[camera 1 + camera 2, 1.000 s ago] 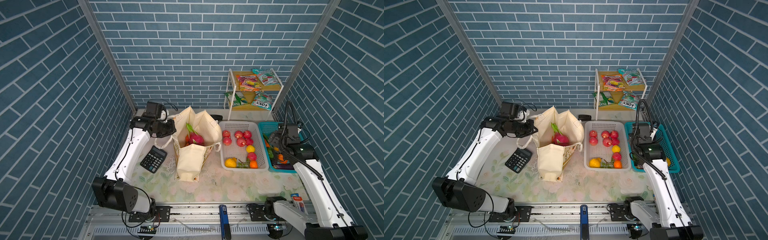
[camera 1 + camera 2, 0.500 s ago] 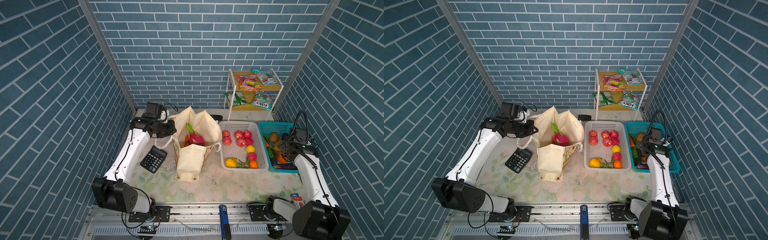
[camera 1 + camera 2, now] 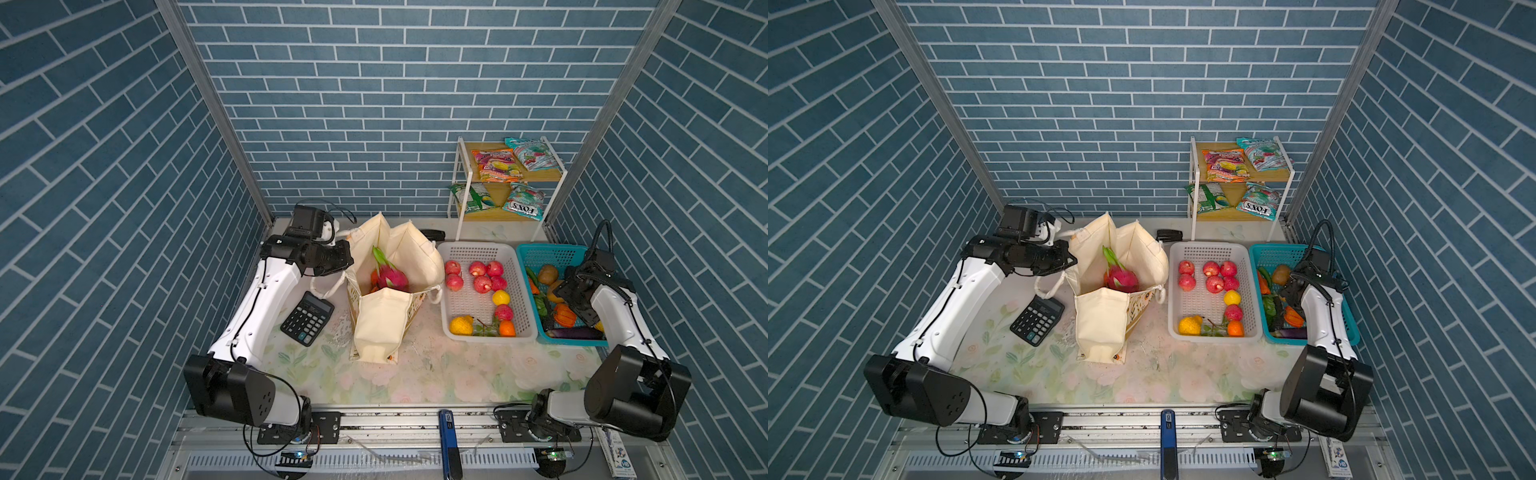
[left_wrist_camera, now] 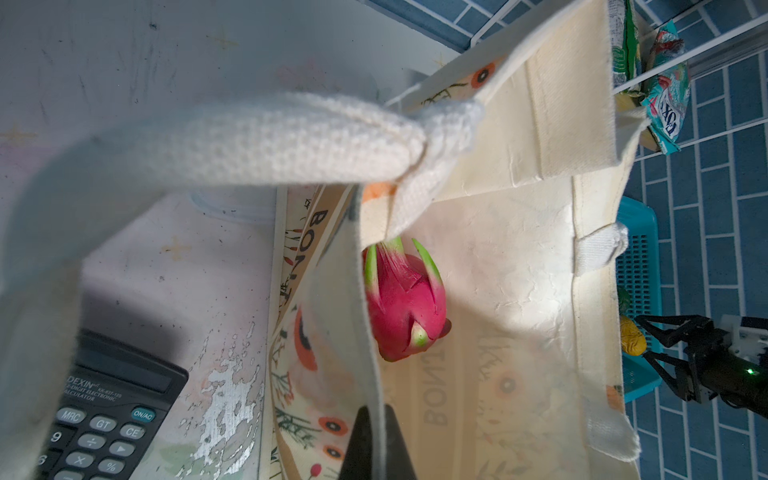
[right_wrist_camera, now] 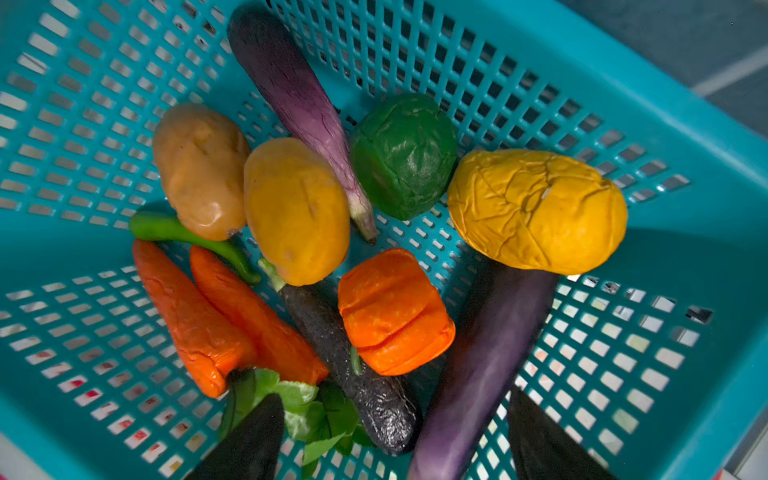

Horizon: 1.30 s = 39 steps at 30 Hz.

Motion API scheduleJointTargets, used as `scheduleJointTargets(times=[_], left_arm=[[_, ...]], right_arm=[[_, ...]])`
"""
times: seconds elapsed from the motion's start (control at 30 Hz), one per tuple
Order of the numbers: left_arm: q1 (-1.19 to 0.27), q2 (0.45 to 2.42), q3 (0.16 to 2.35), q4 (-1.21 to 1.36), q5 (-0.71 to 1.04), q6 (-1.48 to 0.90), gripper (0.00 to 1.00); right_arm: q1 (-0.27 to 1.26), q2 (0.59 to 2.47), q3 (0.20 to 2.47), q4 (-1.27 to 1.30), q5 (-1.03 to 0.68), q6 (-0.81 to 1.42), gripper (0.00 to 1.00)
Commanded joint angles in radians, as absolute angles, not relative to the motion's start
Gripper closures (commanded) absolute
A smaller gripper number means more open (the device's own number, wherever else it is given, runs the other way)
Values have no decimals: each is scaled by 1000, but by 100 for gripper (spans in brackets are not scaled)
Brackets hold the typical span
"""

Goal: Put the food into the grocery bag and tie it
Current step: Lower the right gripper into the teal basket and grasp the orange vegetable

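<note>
A bench (image 3: pixel 436 374) under a pale floral sheet sits inside a booth of blue brick-patterned walls (image 3: pixel 374 104), with metal posts at the back corners. In the back-right corner stands a two-tier shelf rack (image 3: pixel 466 148) carrying glossy snack packets (image 3: pixel 496 164). A teal basket (image 3: pixel 548 253) of vegetables (image 5: pixel 395 311) lies along the right edge. Just beside it, toward the middle, a white basket (image 3: pixel 478 251) holds red fruits (image 3: pixel 482 282) and a few yellow and orange ones. A black calculator (image 3: pixel 307 318) lies near the left edge.

Against a second ago, the right arm has changed pose. Its black elbow joint, then low at the front-right corner, now stands up in full view. The white forearm looks shorter from above, and the wrist has come down lower while remaining over the teal basket. The left arm, the bag and both baskets have not shifted.

The grocery bag (image 3: pixel 380 324) stands upright left of the bench's middle, between the calculator and the white basket. It is cream canvas with a floral print and a tan band showing "BON" in the left wrist view. Its mouth gapes and the near wall slumps forward. Inside lies a magenta dragon fruit (image 3: pixel 390 277) with green tips, an orange fruit (image 3: pixel 373 279) next to it. A thick rope handle (image 4: pixel 270 141) crosses the left wrist view. The left hand (image 4: pixel 375 409) is clenched on the bag's rim, fabric pinched between its fingers. The right hand (image 5: pixel 395 397) hangs released above the vegetables, fingers wide apart, holding nothing.
</note>
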<state>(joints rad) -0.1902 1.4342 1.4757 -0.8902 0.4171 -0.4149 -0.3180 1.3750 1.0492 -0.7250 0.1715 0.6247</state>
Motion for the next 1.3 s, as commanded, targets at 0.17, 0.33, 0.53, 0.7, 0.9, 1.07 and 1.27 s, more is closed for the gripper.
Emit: scheduleJointTargets(times=[0.17, 0.33, 0.53, 0.7, 0.9, 1.07, 1.27], left_arm=[[-195, 1440, 1457, -888, 433, -414, 100], [-195, 1446, 1460, -884, 432, -420, 100], [-195, 1457, 1456, -859, 439, -440, 100], [-195, 1464, 1461, -857, 437, -440, 100], [-195, 1467, 1463, -856, 433, -439, 100], [-195, 1470, 1466, -856, 430, -440, 100], [-195, 1471, 1466, -856, 430, -439, 100]], right_arm=[[-337, 1473, 1079, -756, 105, 540, 23], [-343, 1506, 1082, -736, 118, 516, 26], [-356, 1553, 1100, -707, 119, 507, 27], [-360, 1621, 1146, -738, 112, 484, 27], [-365, 1652, 1150, -732, 98, 489, 33], [-365, 1663, 1134, -726, 110, 492, 38], [-370, 1655, 1126, -723, 116, 497, 51]])
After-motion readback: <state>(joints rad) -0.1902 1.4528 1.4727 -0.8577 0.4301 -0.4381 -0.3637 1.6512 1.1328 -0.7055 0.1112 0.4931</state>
